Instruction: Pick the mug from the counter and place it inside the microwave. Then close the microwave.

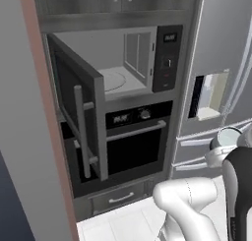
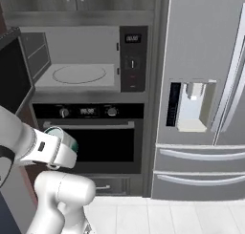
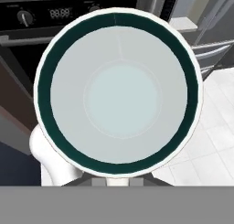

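While the arm sat low at the right of the left base view, one mug (image 1: 225, 137) showed there, carried at the arm's tip, pale-walled and open-mouthed. One microwave (image 1: 118, 63) stood up and well to the left of the end effector, its single door (image 1: 78, 112) swung wide, one round turntable (image 1: 112, 80) bare inside. One oven (image 1: 133, 136) sat right under that cavity.

Over to the right base view: the same single mug (image 2: 63, 144) rode on the wrist, teal rim showing, level with the oven (image 2: 88, 142) front and below the microwave (image 2: 83, 61) mouth. The fingers themselves were buried behind the mug, so the grip could not be read off this angle. One fridge (image 2: 201, 94) stood off to the right, with one dispenser niche.

Now the hand view: the mug (image 3: 119, 93) sat square before the lens, looking straight down its bore, ringed in dark teal, nothing inside. The end effector (image 3: 118, 182) was pinched tight on the mug's handle at the bottom edge, jaws held apart by the handle between them. By my read it is light and rigid, glazed and likely slick, chippable on a knock; a handle grip like this one suits it, kept upright through the cavity mouth.
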